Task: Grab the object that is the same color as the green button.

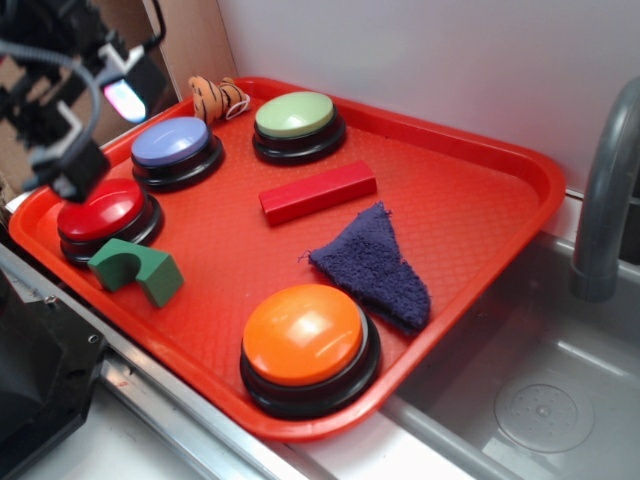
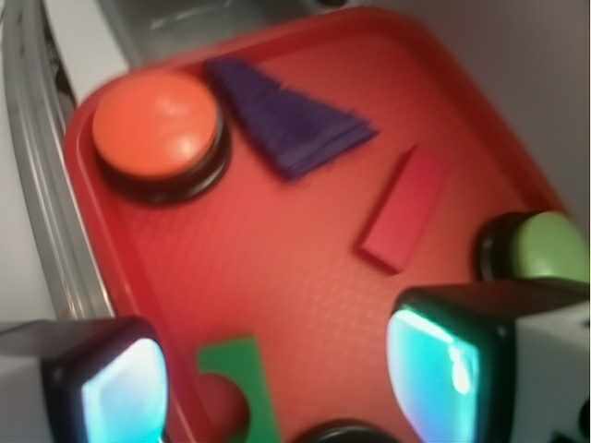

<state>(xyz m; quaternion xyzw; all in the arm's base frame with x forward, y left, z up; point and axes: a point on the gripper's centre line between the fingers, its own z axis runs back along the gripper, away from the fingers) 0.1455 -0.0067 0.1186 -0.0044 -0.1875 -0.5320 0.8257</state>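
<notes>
The small dark green block with an arch notch (image 1: 137,270) lies at the front left of the red tray (image 1: 470,190), just in front of a red dome button (image 1: 103,212). In the wrist view the green block (image 2: 249,388) lies low, between my fingers. The pale green dome button (image 1: 296,121) stands at the tray's back and shows at the right edge of the wrist view (image 2: 545,247). My gripper (image 1: 85,130) hangs open and empty above the tray's left side, over the red button. In the wrist view the gripper (image 2: 277,392) has both pads wide apart.
A blue-lavender button (image 1: 175,148) stands back left, an orange button (image 1: 305,340) front centre. A red rectangular block (image 1: 318,191) and a dark blue cloth (image 1: 375,265) lie mid-tray. A toy tiger (image 1: 217,97) lies at the back. A sink basin (image 1: 540,400) and grey faucet (image 1: 608,190) are to the right.
</notes>
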